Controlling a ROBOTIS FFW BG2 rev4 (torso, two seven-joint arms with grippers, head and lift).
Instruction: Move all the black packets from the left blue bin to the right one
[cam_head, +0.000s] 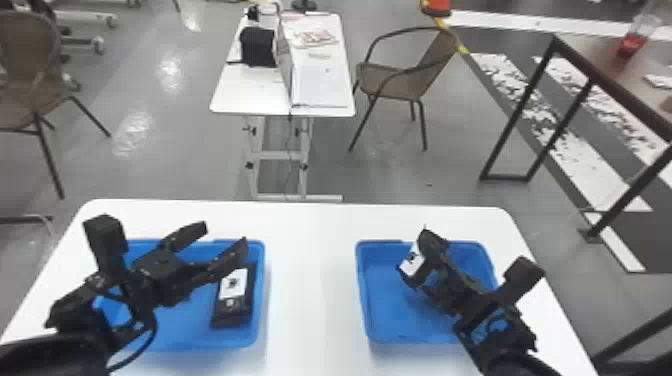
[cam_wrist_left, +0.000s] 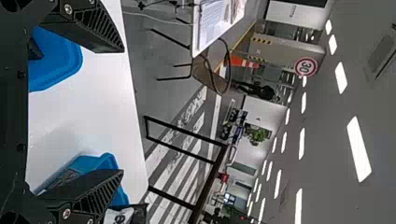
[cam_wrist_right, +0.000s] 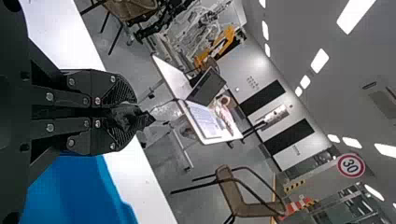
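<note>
Two blue bins stand apart on the white table (cam_head: 312, 275), and from my spot I see an arm at each. A black packet (cam_head: 232, 307) with a white label lies in the left bin (cam_head: 185, 327), label up, along the side nearer the right bin (cam_head: 382, 300).

Above that left bin hangs the left gripper (cam_head: 225, 234), its fingers spread wide with nothing between them; from the head view, one of them crosses just by the upper end of the packet. The left wrist view shows the same wide gap.

Over at the right bin, the right gripper (cam_head: 429, 243) has its fingers narrowed on another packet (cam_head: 412, 260). That one is up over the bin, tilted, its white label showing in the head view. From the right wrist the pinch is plain: dark wrapping caught between the ridged fingertips, a crumpled end poking out beyond them.

Past the table stand a smaller white table (cam_head: 240, 95) with papers (cam_head: 320, 82) on it, and a brown chair (cam_head: 395, 82) beside that.
</note>
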